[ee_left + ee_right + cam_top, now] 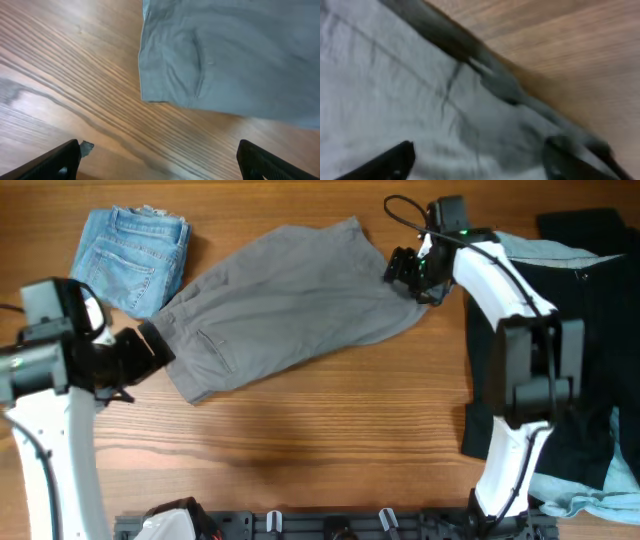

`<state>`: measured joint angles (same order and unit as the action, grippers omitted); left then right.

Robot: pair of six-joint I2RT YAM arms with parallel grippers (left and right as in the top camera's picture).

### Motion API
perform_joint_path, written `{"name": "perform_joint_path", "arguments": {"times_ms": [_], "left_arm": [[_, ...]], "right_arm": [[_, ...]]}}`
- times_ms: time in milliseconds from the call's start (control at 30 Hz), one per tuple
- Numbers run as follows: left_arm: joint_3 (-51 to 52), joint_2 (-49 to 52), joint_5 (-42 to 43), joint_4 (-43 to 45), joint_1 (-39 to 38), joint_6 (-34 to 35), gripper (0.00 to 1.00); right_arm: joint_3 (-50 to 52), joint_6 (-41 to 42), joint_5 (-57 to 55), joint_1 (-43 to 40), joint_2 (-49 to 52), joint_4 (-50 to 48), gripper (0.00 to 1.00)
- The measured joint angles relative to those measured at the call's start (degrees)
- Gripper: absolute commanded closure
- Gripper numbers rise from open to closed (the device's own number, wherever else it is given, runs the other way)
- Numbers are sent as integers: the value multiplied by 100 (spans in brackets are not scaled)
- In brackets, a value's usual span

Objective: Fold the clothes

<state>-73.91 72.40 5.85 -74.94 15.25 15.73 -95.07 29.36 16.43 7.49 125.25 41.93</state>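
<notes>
Denim shorts [132,258] sit at upper left of the overhead frame, folded into a compact block, back pockets up. They lie just beside the grey shorts, with a thin strip of table [330,450] between.

Left gripper [150,345] is at mid-left, well up over the wood and pointing right at the lower-left corner of the grey shorts [290,305]. In the left wrist view its fingers [60,160] are spread wide at the bottom corners, with nothing between them but bare wood. The cloth corner and the slit pocket [200,70] lie ahead of the tips, well below them and not touching.

Grey shorts are in the centre, a bit above the middle, laid flat on the diagonal from lower left to upper right. They show some soft wrinkles and no fold that I can make out.

Right gripper [405,275] is at upper right of centre, at the right-hand edge of the grey shorts. The right wrist view is blurred. Its fingers [385,162] are apart, one at each side of the bottom edge, with grey cloth under and between them and wood at upper right. Can't tell whether the tips touch the cloth; nothing is pinched.

Black garment [590,330] is spread along the right edge under the right arm. Pale-blue garment [545,252] pokes out at its top, and more pale blue shows at lower right.
</notes>
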Motion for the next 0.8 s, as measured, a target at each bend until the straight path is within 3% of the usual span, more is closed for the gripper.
{"name": "perform_joint_path", "arguments": {"times_ms": [167,267,333,400,433,467,533,633,733,800], "left_arm": [[1650,643,269,1582,0,201,0],[2256,1220,511,2420,-11,245,9],[2347,1683,531,2769,-15,262,31],[2382,2052,538,3021,-15,293,57],[2382,2339,529,3226,-15,262,77],[2354,2378,535,3239,-15,260,86],[2337,2476,511,3213,-7,258,87],[2328,2503,564,3224,-9,269,96],[2306,2509,599,3213,-11,262,96],[2269,2529,562,3176,-11,262,96]], "right_arm": [[-4,-245,44,-9,203,-52,26],[-4,-1029,42,-20,203,11,16],[-4,-1377,28,-68,144,90,9],[-2,-1609,22,-192,-33,-44,8],[-4,-1729,7,-306,-221,-260,8],[-7,-1794,4,-356,-291,-374,7],[-7,-1956,2,-358,-254,-608,8],[-4,-2190,190,-181,-37,-678,16],[7,-2581,431,170,221,-68,21],[7,-2669,308,289,221,114,44]]}}
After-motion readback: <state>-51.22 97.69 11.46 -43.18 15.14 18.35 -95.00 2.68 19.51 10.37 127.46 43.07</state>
